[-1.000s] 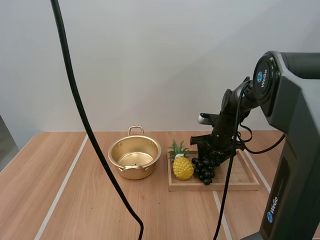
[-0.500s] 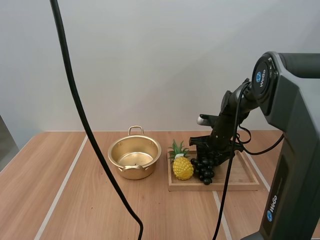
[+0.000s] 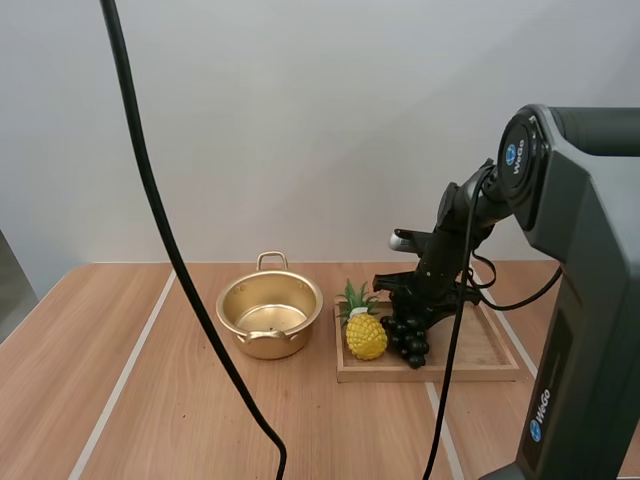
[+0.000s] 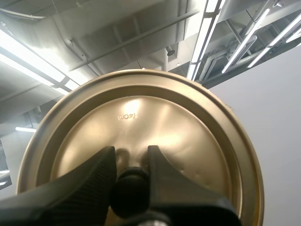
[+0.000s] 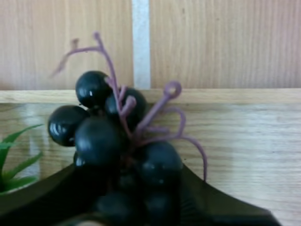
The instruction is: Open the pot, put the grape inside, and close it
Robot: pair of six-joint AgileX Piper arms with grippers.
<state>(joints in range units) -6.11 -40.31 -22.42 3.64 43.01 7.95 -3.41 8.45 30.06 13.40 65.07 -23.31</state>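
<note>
Right gripper closes around the grapes at the wooden tray — left gripper pinches the lid by its knob.

The right arm reaches forward and down from its base. The right gripper points downward, fingers closing around the grapes. The left gripper points upward, gripping the lid by its knob.

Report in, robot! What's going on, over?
Left gripper shut on lid, by its knob. Right gripper closing around grapes at the wooden tray. Pot open, empty. Pineapple between grapes and pot.
</note>
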